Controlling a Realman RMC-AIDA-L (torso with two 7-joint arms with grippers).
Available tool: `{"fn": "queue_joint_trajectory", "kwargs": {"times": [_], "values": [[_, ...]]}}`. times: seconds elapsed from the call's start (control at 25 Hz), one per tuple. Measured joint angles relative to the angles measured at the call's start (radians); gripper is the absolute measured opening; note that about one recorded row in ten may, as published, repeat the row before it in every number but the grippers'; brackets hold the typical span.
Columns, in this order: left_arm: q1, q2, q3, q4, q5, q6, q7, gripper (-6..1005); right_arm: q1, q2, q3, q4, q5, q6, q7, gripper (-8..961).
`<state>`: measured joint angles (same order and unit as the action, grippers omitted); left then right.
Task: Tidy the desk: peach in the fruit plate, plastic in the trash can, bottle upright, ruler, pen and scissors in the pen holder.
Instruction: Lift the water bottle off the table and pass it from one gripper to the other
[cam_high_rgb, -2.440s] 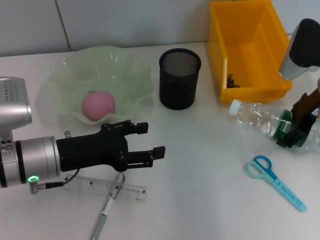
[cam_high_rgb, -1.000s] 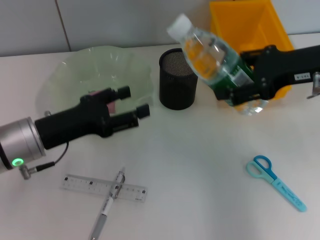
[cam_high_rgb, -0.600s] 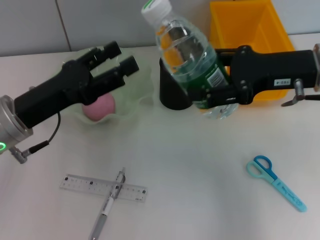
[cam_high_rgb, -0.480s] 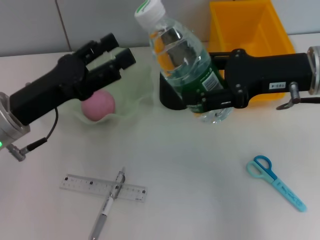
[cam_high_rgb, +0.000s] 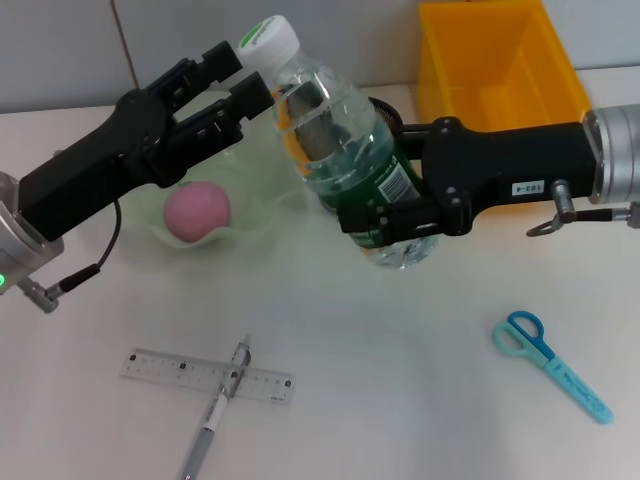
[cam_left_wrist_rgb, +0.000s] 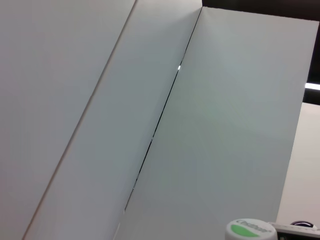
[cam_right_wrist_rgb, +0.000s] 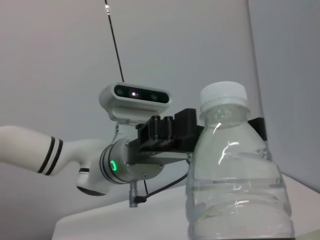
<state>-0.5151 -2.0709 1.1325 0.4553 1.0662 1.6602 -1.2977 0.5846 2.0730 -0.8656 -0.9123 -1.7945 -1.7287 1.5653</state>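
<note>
My right gripper (cam_high_rgb: 396, 182) is shut on the clear bottle (cam_high_rgb: 338, 140) at its green label and holds it in the air, tilted with the white cap (cam_high_rgb: 270, 40) up and to the left. My left gripper (cam_high_rgb: 238, 78) is open, its fingertips just beside the cap; the right wrist view shows this gripper (cam_right_wrist_rgb: 170, 131) behind the bottle (cam_right_wrist_rgb: 237, 185). The pink peach (cam_high_rgb: 197, 208) lies in the pale green fruit plate (cam_high_rgb: 265, 205). The ruler (cam_high_rgb: 165, 367) and pen (cam_high_rgb: 212, 412) lie crossed at the front left. Blue scissors (cam_high_rgb: 551, 366) lie at the front right. The black pen holder (cam_high_rgb: 384, 104) is mostly hidden behind the bottle. No plastic waste shows.
The yellow bin (cam_high_rgb: 500, 60) stands at the back right, behind my right arm. A white wall runs along the table's far edge. The left wrist view shows mostly wall, with the bottle's cap (cam_left_wrist_rgb: 249, 230) at its edge.
My right gripper has carried the bottle left and up, in front of the pen holder. My left gripper has risen from in front of the plate up to the cap.
</note>
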Motion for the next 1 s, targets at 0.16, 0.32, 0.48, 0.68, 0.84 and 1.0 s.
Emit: {"fn": "queue_joint_trajectory", "kwargs": {"times": [0.16, 0.32, 0.48, 0.68, 0.84, 1.0], "values": [[-0.010, 0.000, 0.003, -0.016, -0.004, 0.006, 0.007, 841, 0.019, 0.001, -0.008, 0.034, 0.000, 0.004, -0.009, 775], [-0.012, -0.003, 0.005, -0.017, -0.005, 0.016, 0.008, 841, 0.037, 0.001, -0.008, 0.057, 0.000, 0.006, -0.020, 774], [-0.014, -0.003, 0.008, -0.025, -0.024, 0.037, 0.008, 841, 0.046, 0.001, -0.007, 0.067, -0.001, 0.008, -0.023, 774], [-0.015, -0.003, 0.008, -0.026, -0.028, 0.053, 0.008, 840, 0.049, 0.001, -0.007, 0.078, -0.002, 0.014, -0.029, 774], [-0.015, -0.003, 0.008, -0.032, -0.029, 0.063, 0.008, 840, 0.053, 0.001, -0.007, 0.080, 0.000, 0.016, -0.030, 774], [-0.016, -0.003, 0.009, -0.038, -0.032, 0.066, 0.012, 840, 0.060, 0.001, -0.007, 0.082, 0.000, 0.013, -0.030, 774]]}}
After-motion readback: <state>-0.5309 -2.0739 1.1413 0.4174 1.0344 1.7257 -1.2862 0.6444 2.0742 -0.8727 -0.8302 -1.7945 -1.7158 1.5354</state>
